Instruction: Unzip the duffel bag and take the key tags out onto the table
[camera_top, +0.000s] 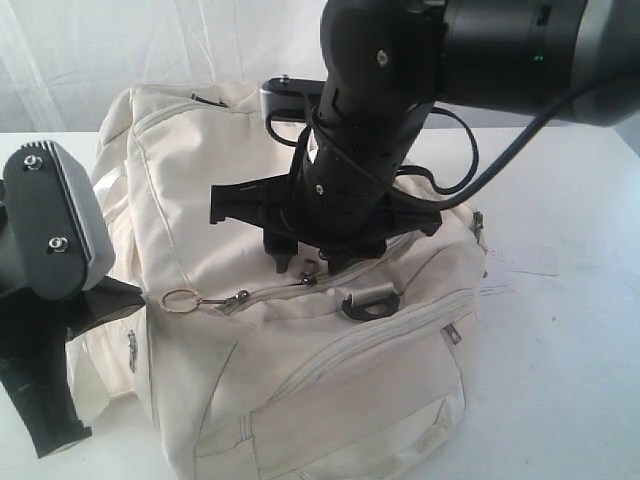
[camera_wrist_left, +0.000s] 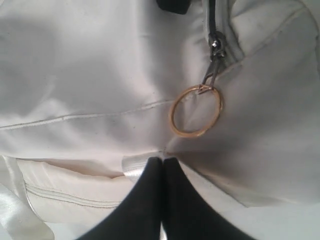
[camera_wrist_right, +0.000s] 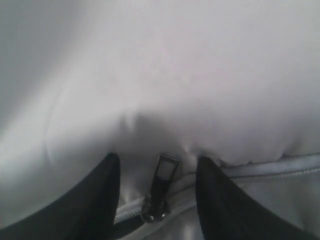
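**Duffel bag on the tabletop, one gripper pinching its fabric, the other poised at a zipper pull**

The duffel bag (camera_top: 300, 380) lies on the white tabletop (camera_top: 560, 380) and fills the middle of the exterior view. Its near side runs out of the picture at the bottom. To the right of the bag's end the tabletop is bare and wide, reaching back to a white curtain (camera_top: 100, 50). On the left only a narrow strip of tabletop shows, and the left arm crowds most of it.

The left gripper (camera_top: 135, 293) sits low against the bag's left shoulder. In the left wrist view its fingers are closed on a pinch of the bag's fabric. The tip lies just short of a gold ring (camera_top: 180, 300) (camera_wrist_left: 195, 111) without touching it. The ring hangs from the ringed zipper pull (camera_top: 238, 297) (camera_wrist_left: 215, 62).

The right gripper (camera_top: 318, 262) comes down from above onto the top of the bag, its arm and a looping black cable (camera_top: 470, 150) hiding the fabric behind. Its fingers stand apart (camera_wrist_right: 157, 159), one on each side of the middle zipper pull (camera_top: 308, 279) (camera_wrist_right: 162, 192), which they do not clamp. A black strap ring (camera_top: 370, 305) lies just beside that gripper, toward the near side.
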